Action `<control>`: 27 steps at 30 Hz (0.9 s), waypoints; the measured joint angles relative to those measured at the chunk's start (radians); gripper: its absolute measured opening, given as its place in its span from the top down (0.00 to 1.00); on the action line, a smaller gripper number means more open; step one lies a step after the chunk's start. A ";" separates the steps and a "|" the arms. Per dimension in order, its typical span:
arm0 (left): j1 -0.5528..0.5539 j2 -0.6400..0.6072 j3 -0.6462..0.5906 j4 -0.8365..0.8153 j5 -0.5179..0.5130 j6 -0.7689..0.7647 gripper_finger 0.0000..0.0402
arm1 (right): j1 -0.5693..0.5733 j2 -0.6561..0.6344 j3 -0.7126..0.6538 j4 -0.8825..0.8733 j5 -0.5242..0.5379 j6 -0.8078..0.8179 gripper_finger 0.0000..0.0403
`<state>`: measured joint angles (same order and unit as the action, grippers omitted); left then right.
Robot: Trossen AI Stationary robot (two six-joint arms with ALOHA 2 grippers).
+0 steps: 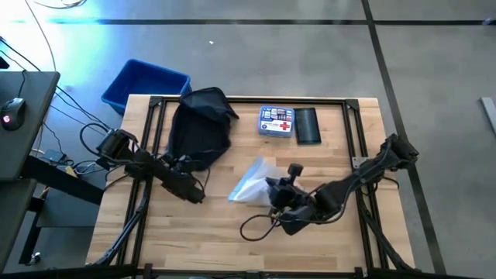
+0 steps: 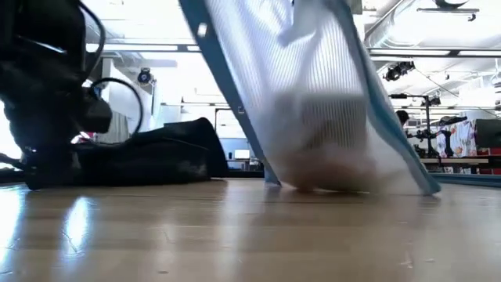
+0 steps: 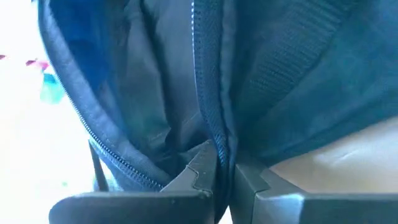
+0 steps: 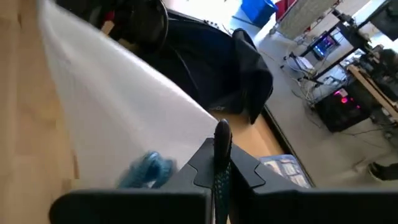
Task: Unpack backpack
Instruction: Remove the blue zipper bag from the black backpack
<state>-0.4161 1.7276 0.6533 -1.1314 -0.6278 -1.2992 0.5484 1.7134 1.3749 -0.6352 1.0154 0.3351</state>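
Pincer work is split here: the right pincer is closed on the edge of a clear mesh pouch with blue trim, holding it tilted up off the worktop, while the left pincer is clamped shut on the zipper edge of the backpack. The backpack lies slumped at the worktop's far left, just beside the blue plastic bin that sits off that corner. A first-aid tin and a flat black pouch lie side by side at the far edge, well apart from both arms.

The step in hand looks like setting the mesh pouch down. Done well, the right arm would lower it onto bare wood before letting go, while the left keeps the backpack mouth pinned. Open room lies toward the near edge and the right side; the loose cable near the right arm could snag, and the black frame rails border the worktop.
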 joint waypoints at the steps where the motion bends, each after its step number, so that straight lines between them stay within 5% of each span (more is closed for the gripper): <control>1: -0.012 -0.008 0.002 -0.033 0.019 -0.020 0.98 | -0.005 0.000 -0.023 0.058 -0.021 -0.028 1.00; 10: -0.223 -0.180 0.177 -0.201 -0.007 -0.137 0.79 | -0.099 0.025 -0.265 0.692 -0.346 -0.170 1.00; 15: -0.337 -0.216 0.238 -0.110 -0.166 -0.106 0.76 | -0.160 0.120 -0.326 0.945 -0.496 -0.186 1.00; 20: -0.395 -0.210 0.249 0.080 -0.330 0.136 0.76 | -0.203 0.228 -0.292 1.001 -0.603 -0.180 1.00; 27: -0.380 -0.210 0.225 0.369 -0.317 0.458 0.77 | -0.213 0.241 -0.242 0.862 -0.629 -0.185 0.92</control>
<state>-0.7962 1.5173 0.8779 -0.7622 -0.9448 -0.8412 0.3355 1.9543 1.1334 0.2267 0.3867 0.1504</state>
